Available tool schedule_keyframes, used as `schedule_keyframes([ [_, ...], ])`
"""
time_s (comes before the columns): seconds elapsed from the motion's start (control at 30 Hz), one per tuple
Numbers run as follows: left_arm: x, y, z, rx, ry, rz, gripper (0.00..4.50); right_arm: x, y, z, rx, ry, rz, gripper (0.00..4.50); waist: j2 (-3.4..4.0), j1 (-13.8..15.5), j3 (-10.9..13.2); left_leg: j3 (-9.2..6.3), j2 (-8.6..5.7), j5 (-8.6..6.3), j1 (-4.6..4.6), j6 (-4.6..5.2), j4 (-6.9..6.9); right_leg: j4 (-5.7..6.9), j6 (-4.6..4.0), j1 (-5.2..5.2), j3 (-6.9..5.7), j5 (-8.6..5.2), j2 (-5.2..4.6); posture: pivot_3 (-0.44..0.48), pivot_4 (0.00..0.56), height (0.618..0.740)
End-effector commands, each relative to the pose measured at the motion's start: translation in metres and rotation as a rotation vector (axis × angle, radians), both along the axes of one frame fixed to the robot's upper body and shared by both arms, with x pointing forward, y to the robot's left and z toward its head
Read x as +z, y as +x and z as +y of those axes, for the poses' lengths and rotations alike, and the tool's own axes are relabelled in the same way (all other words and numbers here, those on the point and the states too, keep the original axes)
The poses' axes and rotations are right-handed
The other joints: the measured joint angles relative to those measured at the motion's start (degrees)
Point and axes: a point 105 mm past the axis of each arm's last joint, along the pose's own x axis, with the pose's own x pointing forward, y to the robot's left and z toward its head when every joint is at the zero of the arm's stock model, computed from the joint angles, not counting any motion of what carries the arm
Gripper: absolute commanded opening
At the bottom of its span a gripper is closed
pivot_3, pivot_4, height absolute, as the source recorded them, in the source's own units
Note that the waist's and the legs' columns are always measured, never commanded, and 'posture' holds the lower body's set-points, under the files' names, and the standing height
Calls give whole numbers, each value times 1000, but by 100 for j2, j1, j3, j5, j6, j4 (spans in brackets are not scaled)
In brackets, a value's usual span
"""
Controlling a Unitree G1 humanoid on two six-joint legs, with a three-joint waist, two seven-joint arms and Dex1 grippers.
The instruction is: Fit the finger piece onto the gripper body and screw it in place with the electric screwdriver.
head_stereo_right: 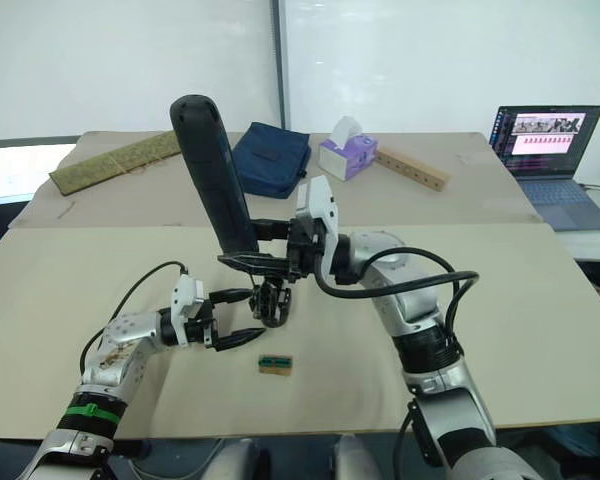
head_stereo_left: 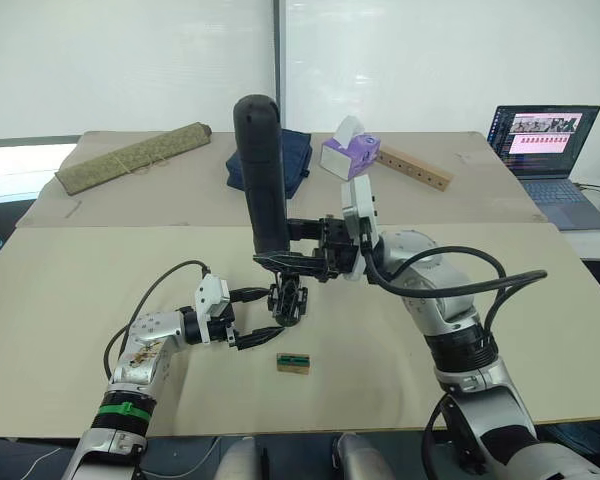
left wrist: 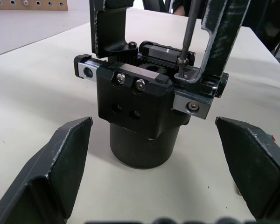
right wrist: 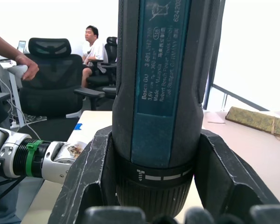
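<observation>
Gripper body (left wrist: 140, 116) sits upright between our left jaws, spread wide; our right jaws clamp the electric screwdriver (head_stereo_left: 263, 170), bit on its top screw

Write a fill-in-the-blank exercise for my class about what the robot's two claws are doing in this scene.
1. The right claw is shut on the electric ____.
2. The tool's thin metal bit comes down onto the top of the gripper ____.
3. The left claw is ____, one finger on either side of the black block, touching nothing.
4. On the table, nearer the robot, lies a small tan-and-____ block.

Missing words: screwdriver; body; open; green
</observation>
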Motion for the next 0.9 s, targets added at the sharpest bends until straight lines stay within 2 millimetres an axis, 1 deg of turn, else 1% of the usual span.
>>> schedule_keyframes([
  [0.03,7,4,-1,2,17,-41,4500,15,-8,0,14,48,-71,1903,0,0,0,0,0,0,0,0,0,0,0,0,0,0,0,0,150,740],
  [0.27,1,8,-5,-2,62,-32,4500,14,-7,0,7,44,-67,1903,0,1,0,2,-1,0,0,0,0,0,0,0,0,0,0,0,150,740],
  [0.63,-4,14,-22,-56,84,6,4500,14,-6,-1,2,39,-69,1903,0,2,0,7,-2,0,0,0,0,0,0,1,-1,0,1,0,150,740],
  [0.9,-10,16,-24,-74,94,31,4500,14,-6,-1,-5,40,-71,1903,0,-1,0,8,-2,0,0,0,0,1,0,1,-1,0,2,0,150,740],
])
